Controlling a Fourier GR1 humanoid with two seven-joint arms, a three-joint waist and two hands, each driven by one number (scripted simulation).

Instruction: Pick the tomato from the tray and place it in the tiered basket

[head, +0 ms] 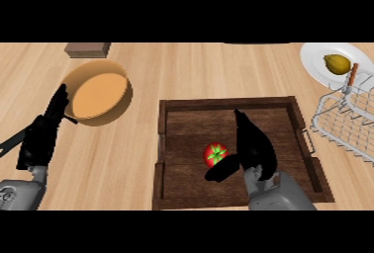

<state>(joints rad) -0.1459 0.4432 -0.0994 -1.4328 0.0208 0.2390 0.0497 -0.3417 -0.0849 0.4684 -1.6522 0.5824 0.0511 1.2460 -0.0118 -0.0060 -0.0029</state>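
Head view (the only one given). Shows the tomato (214, 154) as small, round and smooth-skinned, with a green star of calyx on top. Probably light, slightly yielding and easily bruised, and prone to roll or slip on that glossy skin. Best taken across the widest part of the body, thumb on one side and fingers on the other, not pinched at the calyx. Lies on the floor of the tray (226, 102), just to the left of the right hand (256, 150), level with the palm and directly above the outstretched thumb, so already inside the gap between thumb and fingers. Hard to say whether touching or just apart. Holds nothing: fingers straight and pointing away, thumb splayed wide to the left. Places the tiered basket (343, 121) well off to the right of that hand. Finds the left hand (44, 136) resting spread at the left edge, far from the tomato.
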